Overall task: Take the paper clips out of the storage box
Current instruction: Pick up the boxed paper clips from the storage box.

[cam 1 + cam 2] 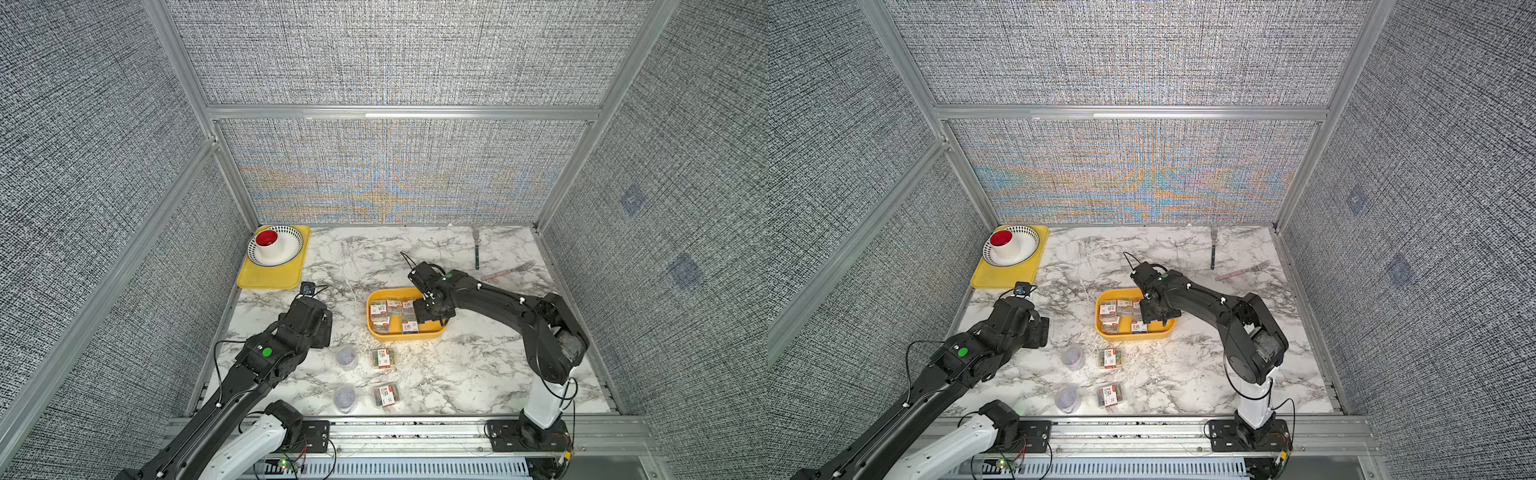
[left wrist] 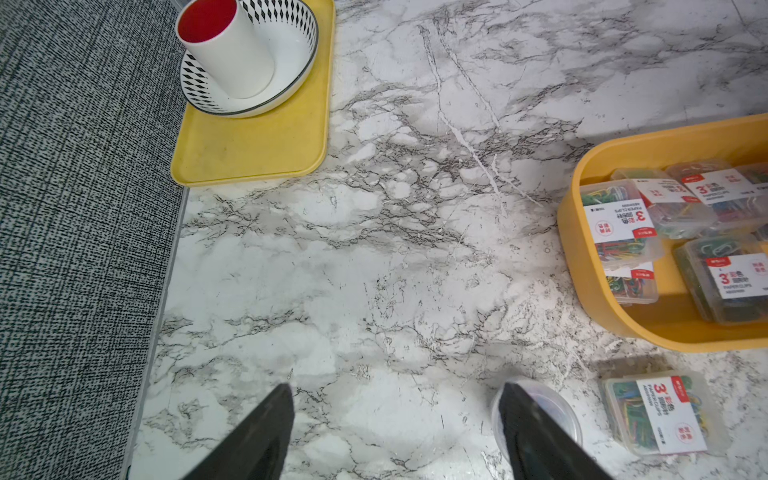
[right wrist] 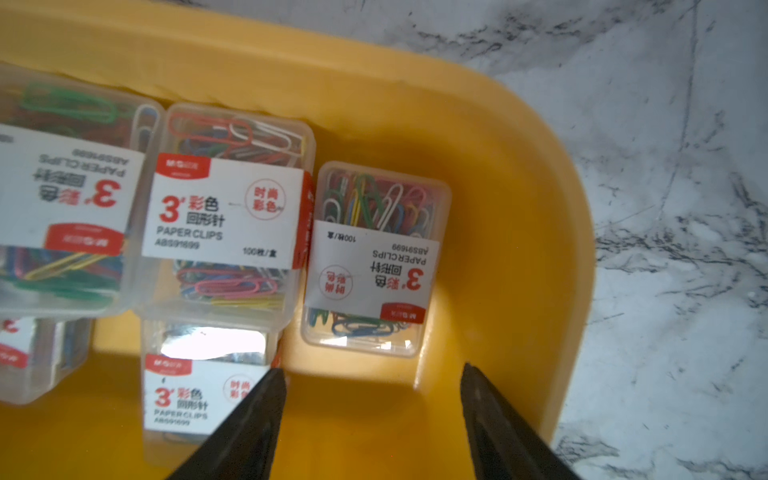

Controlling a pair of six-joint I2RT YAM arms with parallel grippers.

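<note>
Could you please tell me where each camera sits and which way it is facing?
Top views: high above the base side, looking down and forward over the marble table; the left arm and right arm show.
Left wrist: on the left arm, looking past the open left tool at bare table, the yellow tray beyond.
Right wrist: on the right arm, looking into the storage box, the open right tool near the paper clips.
Shared: all four views show the storage box.
</note>
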